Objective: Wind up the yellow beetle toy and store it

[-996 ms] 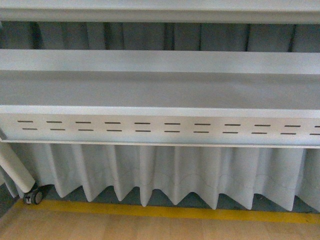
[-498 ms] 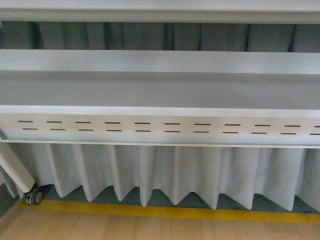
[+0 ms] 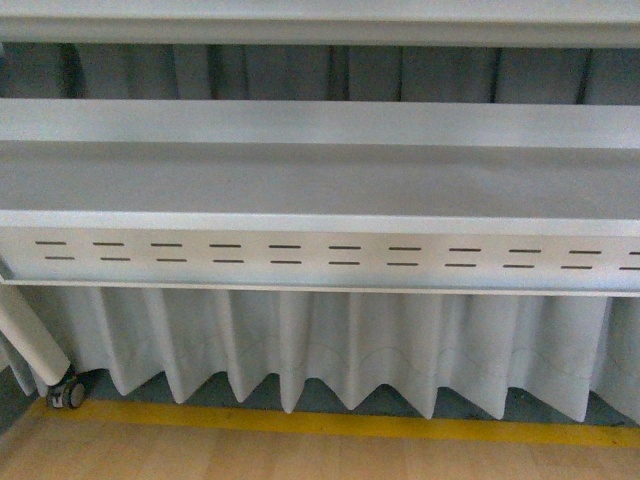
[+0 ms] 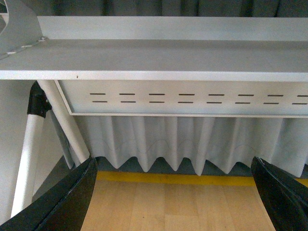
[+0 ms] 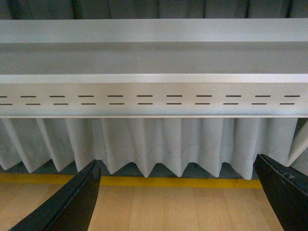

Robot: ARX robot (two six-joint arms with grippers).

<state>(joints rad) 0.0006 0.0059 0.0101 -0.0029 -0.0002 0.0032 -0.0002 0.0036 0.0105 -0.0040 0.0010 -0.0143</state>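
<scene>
A grey metal shelf (image 3: 320, 180) spans the middle of the frame from edge to edge, its front panel (image 3: 320, 257) pierced by a double row of slots (a second grey ledge (image 3: 320, 122) runs above it). Along the bottom lies a wooden floor (image 3: 300, 458) bearing a yellow stripe (image 3: 350, 424). A caster (image 3: 68, 392) stands at lower left, by the stripe's end.

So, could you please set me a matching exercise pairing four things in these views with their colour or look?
Things: 1 floor stripe; 2 curtain; 3 front panel; 4 caster wheel.
Descriptions: A pleated, pale grey; B dark, at the foot of the slanted leg; C yellow; D two rows of short slots.
Pairs: 1-C; 2-A; 3-D; 4-B.
</scene>
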